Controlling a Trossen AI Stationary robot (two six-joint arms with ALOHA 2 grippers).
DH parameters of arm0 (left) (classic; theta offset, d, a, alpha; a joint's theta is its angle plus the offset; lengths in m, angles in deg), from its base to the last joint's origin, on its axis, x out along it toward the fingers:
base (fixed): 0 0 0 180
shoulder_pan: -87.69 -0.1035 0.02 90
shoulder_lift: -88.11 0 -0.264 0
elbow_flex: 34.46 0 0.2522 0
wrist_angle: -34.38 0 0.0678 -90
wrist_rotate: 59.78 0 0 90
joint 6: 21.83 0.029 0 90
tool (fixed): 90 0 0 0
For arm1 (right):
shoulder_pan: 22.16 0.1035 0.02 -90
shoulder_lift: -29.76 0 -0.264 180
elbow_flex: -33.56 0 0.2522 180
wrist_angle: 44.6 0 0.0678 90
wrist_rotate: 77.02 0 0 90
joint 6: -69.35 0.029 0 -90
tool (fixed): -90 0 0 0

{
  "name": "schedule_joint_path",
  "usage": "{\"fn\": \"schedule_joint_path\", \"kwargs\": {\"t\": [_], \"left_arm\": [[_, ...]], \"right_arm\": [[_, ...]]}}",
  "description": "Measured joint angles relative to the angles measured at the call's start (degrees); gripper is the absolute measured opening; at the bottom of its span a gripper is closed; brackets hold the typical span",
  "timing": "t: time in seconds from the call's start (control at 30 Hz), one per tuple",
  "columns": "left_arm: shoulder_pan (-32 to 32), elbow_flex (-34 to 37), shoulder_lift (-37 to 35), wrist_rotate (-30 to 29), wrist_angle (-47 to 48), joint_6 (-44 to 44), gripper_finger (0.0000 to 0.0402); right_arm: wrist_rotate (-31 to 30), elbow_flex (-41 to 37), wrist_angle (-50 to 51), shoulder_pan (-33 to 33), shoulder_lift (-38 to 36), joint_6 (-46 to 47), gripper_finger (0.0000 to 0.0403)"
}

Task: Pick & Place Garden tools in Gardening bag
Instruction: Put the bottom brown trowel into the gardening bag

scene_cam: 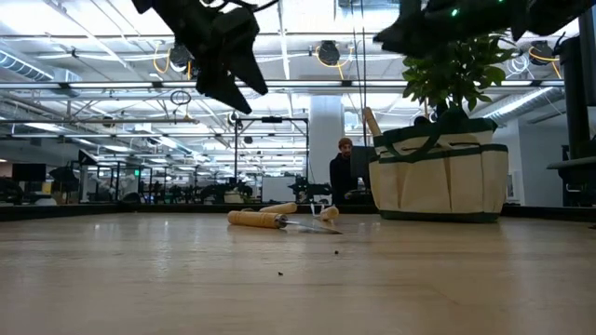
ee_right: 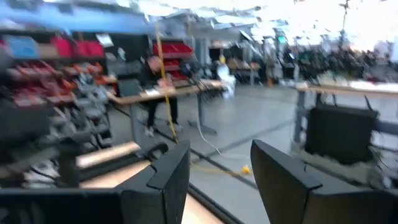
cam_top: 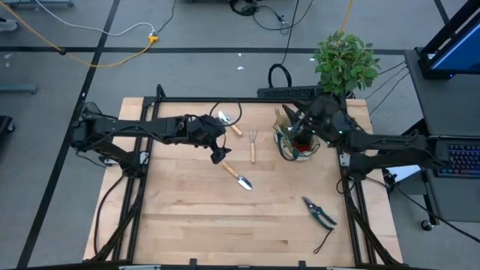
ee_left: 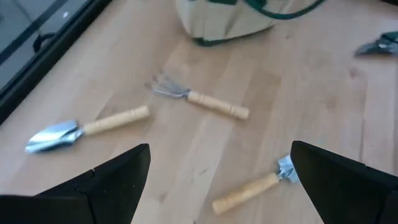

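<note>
The beige gardening bag (cam_top: 296, 142) with dark green trim stands at the table's far right, and a wooden handle (scene_cam: 371, 119) sticks out of its top. Two wooden-handled trowels (cam_top: 229, 124) (cam_top: 238, 178) and a small rake (cam_top: 253, 145) lie flat on the table left of the bag. Dark-handled pruning shears (cam_top: 319, 212) lie near the front right. My left gripper (ee_left: 221, 149) is open and empty, hovering above the table over the nearer trowel's handle (ee_left: 245, 191). My right gripper (ee_right: 221, 149) is open and empty, raised over the bag's far side.
A leafy potted plant (cam_top: 345, 60) stands behind the bag at the far right corner. The bag also shows in the low view (scene_cam: 438, 177), well right of the trowels. Bare wooden table (cam_top: 195, 225) lies at the front and left.
</note>
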Motion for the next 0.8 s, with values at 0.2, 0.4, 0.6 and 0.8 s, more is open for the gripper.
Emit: {"fn": "schedule_joint_path", "kwargs": {"t": [0.2,0.4,0.6,0.8], "left_arm": [[4.6,0.0,7.2,0.5,0.4,11.8,0.0392],[8.6,0.0,14.9,-0.2,2.0,24.7,0.0392],[9.1,0.0,18.5,-0.5,1.5,27.1,0.0392],[8.8,0.0,18.9,-0.6,1.3,26.7,0.0392]], "right_arm": [[0.1,0.0,3.2,5.5,-6.6,-0.4,0.0159],[0.0,0.0,7.1,9.9,-10.2,-0.3,0.0159],[-0.1,0.0,8.9,11.9,-11.0,-0.3,0.0160],[-0.1,0.0,11.1,11.9,-10.9,2.3,0.0156]]}}
